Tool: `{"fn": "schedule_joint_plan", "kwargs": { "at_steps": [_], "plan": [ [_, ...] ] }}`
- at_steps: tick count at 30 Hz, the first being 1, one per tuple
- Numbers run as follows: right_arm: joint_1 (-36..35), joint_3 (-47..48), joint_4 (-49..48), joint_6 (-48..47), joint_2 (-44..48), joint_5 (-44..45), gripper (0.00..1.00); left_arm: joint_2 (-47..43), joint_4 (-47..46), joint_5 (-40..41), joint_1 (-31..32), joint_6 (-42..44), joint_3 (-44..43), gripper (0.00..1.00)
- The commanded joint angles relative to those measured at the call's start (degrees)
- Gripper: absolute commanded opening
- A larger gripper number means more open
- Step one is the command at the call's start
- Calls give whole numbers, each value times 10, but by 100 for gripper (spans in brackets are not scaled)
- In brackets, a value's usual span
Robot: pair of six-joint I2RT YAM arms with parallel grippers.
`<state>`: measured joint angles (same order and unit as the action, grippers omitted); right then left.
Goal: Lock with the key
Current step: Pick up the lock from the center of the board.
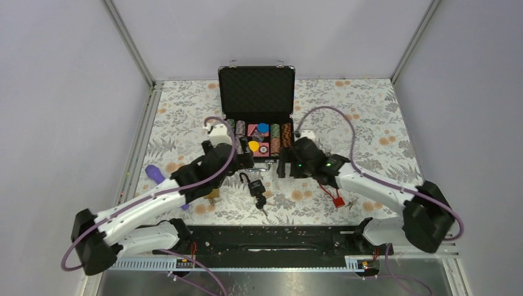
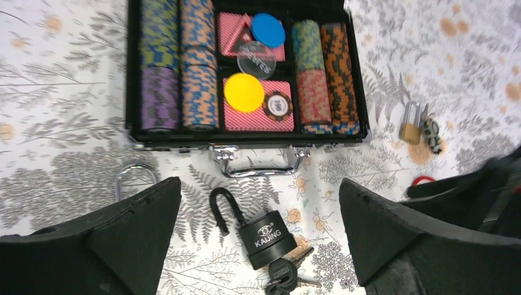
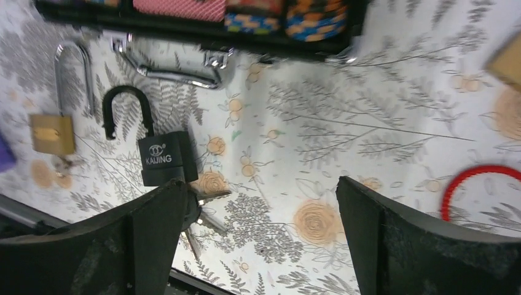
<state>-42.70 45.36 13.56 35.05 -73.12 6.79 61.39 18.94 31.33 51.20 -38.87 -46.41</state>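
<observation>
A black KAIJING padlock (image 2: 268,237) lies flat on the floral table, its shackle (image 2: 222,208) swung open and a bunch of black-headed keys (image 2: 282,276) in its keyhole. It also shows in the top view (image 1: 253,184) and the right wrist view (image 3: 167,158). My left gripper (image 2: 259,184) is open and empty, hovering just above and behind the padlock. My right gripper (image 3: 259,182) is open and empty, just right of the padlock, its left finger behind and to the right of the keys. In the top view the left gripper (image 1: 245,163) and right gripper (image 1: 284,168) flank the case's front.
An open black case (image 1: 256,80) with poker chips stands behind the padlock, its chrome handle (image 2: 261,166) facing me. A brass padlock (image 3: 52,133) lies to the left, another brass padlock (image 2: 410,130) to the right. A red padlock lies at right, a purple object (image 1: 154,173) at left.
</observation>
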Motion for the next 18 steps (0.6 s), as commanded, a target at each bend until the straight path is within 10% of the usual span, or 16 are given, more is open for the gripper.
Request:
{"fn": "schedule_joint_plan", "kwargs": {
  "at_steps": [1, 18],
  "plan": [
    [-99, 85, 26, 14, -90, 120, 98, -92, 57, 75, -2, -2, 10, 99],
    [-237, 353, 182, -8, -388, 169, 79, -248, 115, 97, -2, 8, 46, 99]
  ]
}}
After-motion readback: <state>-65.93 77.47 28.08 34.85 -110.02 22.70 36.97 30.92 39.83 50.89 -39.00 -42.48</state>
